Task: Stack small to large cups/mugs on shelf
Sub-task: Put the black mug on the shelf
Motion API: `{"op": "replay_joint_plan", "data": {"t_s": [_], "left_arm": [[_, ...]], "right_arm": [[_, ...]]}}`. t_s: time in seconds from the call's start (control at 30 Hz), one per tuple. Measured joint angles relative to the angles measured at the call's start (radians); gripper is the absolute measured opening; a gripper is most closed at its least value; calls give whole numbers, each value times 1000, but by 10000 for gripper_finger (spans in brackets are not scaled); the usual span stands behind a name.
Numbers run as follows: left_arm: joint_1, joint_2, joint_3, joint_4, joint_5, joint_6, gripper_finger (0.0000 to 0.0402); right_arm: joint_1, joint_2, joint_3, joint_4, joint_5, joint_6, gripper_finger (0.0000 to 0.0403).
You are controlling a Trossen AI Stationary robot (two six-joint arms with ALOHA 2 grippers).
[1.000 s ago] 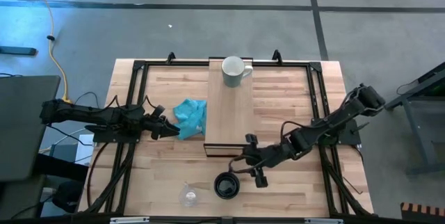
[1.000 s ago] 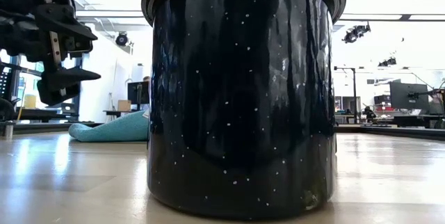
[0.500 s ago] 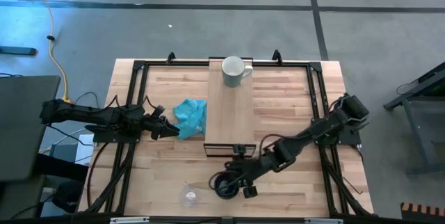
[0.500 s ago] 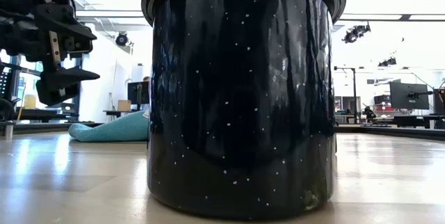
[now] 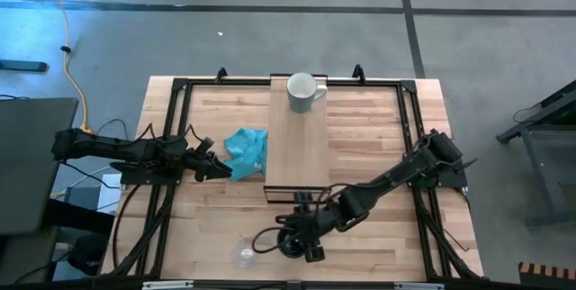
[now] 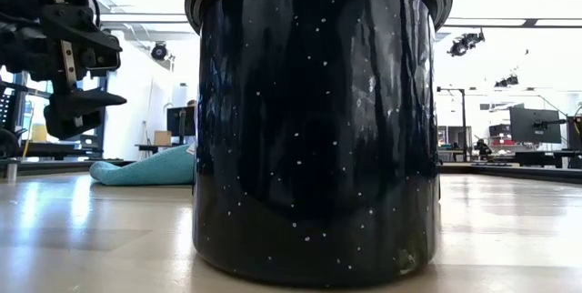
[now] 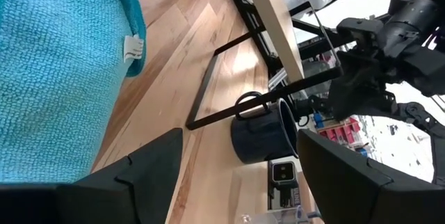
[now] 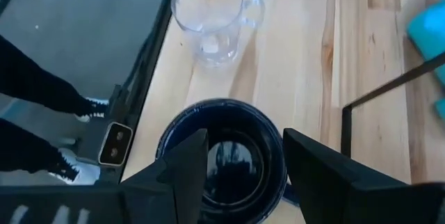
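The black mug (image 8: 222,160) stands upright on the table near its front edge, filling the low view (image 6: 318,120). My right gripper (image 8: 240,175) hangs open just above it, pointing steeply down, with a finger over each side of the rim and touching nothing; the high view shows this gripper (image 5: 299,236) over the mug (image 5: 286,246). The clear glass cup (image 8: 208,19) stands to the mug's left (image 5: 245,253). The white mug (image 5: 303,93) stands at the far end of the shelf (image 5: 297,150). My left gripper (image 5: 220,168) waits open beside the teal cloth (image 5: 248,150).
The teal cloth (image 7: 55,64) lies bunched left of the shelf, right before my left gripper. A black metal frame (image 5: 171,137) runs along the table's sides. Bare wood lies right of the shelf (image 5: 369,137) and between the mug and the shelf's near end.
My right gripper has moved from beside the shelf's near end toward the table's near left, coming over the black mug, and has tipped more steeply downward. Its fingers have kept the same gap. The mugs and the glass have not moved.
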Motion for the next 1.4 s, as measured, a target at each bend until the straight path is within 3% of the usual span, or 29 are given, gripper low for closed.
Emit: {"op": "replay_joint_plan", "data": {"t_s": [0.3,1.03,1.4], "left_arm": [[0,0,0,0,0,0,271],[0,0,0,0,-1,-10,271],[1,0,0,0,-4,-11,271]], "right_arm": [[-19,23,18,-28,1,57,179],[-39,72,4,-22,-60,-61,178],[-59,95,4,-21,-80,-57,138]]}}
